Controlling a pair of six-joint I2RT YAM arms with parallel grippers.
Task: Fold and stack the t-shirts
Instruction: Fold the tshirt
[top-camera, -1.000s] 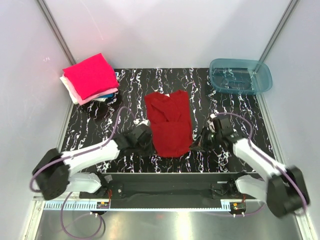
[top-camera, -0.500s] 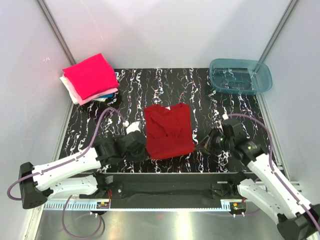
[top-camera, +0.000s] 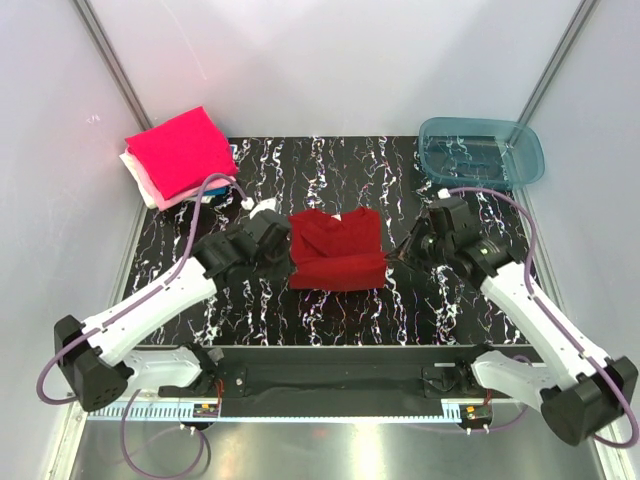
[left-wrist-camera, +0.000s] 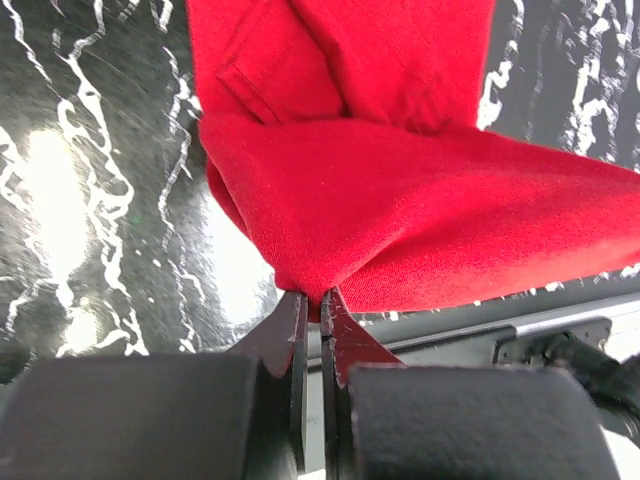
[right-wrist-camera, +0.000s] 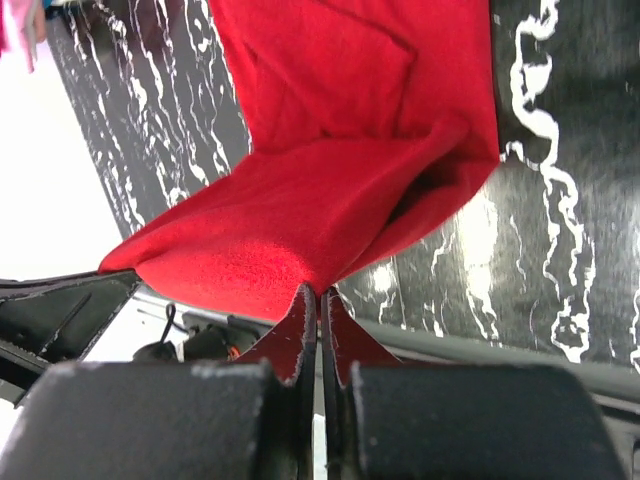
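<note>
The left tool (left-wrist-camera: 310, 300) and the right tool (right-wrist-camera: 318, 295) are clamped on the plain dark red short-sleeved cloth t-shirt (top-camera: 337, 252).
One near corner of its hem is pinched in each shut tool, and the near half is held doubled over the far half, which is laid at the middle of the black, white-veined counter (top-camera: 330, 170). A magenta-topped stack of folded cloth t-shirts (top-camera: 180, 155) is seen at the far left corner.

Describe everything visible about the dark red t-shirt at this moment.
The dark red t-shirt is plain soft knit cloth, sleeves folded inward. Its far half lies flat on the black marbled table; its near hem is pinched at both corners by the left gripper and right gripper, raised and sagging between them.
</note>
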